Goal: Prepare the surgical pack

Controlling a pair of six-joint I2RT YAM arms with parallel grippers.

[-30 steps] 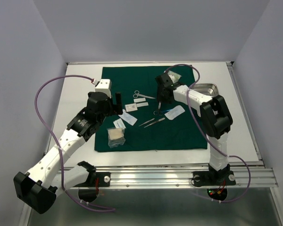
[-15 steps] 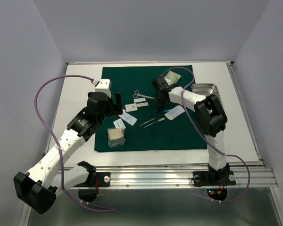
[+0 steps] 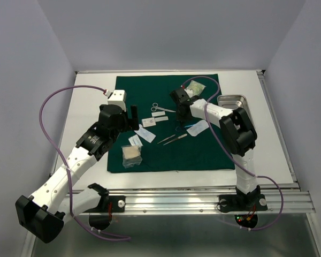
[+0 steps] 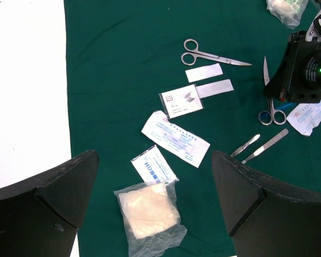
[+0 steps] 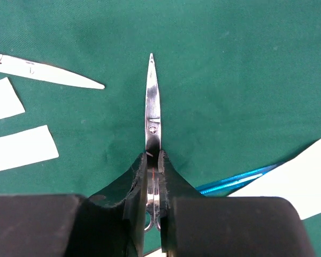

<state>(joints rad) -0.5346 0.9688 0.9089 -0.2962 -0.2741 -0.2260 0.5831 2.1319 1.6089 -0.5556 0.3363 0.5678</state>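
Steel scissors (image 5: 152, 110) pinched by right claw (image 5: 153, 160); left claw (image 4: 155, 171) spread wide.

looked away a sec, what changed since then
The right claw came down, slightly leftward, onto the right-hand scissors and closed on them. The left claw stayed open above the drape; the other scissors lay unmoved.

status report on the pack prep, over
Left gripper open, above the gauze packets. Right gripper shut on scissors, flat on green drape. Right arm partly blocking the steel tray.
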